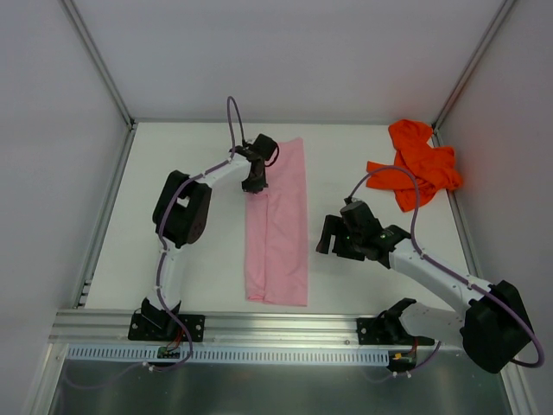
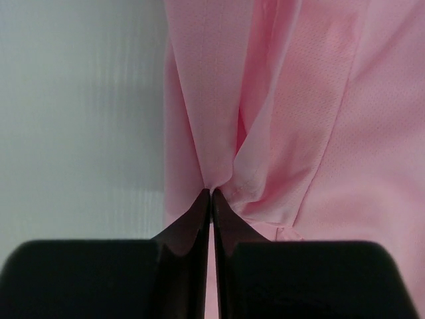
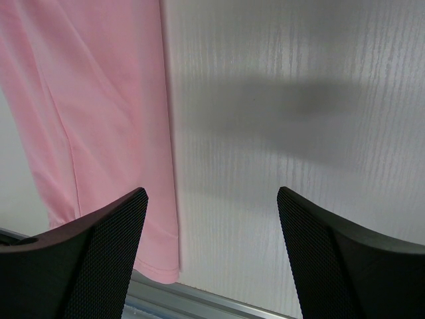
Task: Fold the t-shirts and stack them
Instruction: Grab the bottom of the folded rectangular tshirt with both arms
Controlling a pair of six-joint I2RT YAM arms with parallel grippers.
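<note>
**Two t-shirts, two arms.** We are counting two t-shirts, two arms and two grippers on one white table (image 1: 346, 156).

- **Pink t-shirt:** The pink t-shirt (image 1: 281, 233) is lying folded lengthwise into one long narrow strip. It is running from the far part of the table down to the near edge, roughly at the middle.
- **Orange-red t-shirt:** The orange-red t-shirt (image 1: 419, 164) is lying crumpled in the far right corner, well apart from the pink one.
- **Left arm:** The left arm (image 1: 181, 212) is rising from its base to a raised elbow, and its forearm is reaching forward and rightward to the far left edge of the pink strip. There the left gripper (image 2: 211, 193) is pointing down with its jaws closed, pinching a small fold of pink cloth. In the wrist view we are seeing creases gathering toward the fingertips.
- **Right arm:** The right arm (image 1: 432, 272) is bending out to the right at its elbow, and its forearm is reaching back leftward across the table. The right gripper (image 3: 212, 193) is hovering just beside the strip's right edge, apart from the cloth. Its jaws are standing wide open, and we are seeing mostly bare table between them.
</note>
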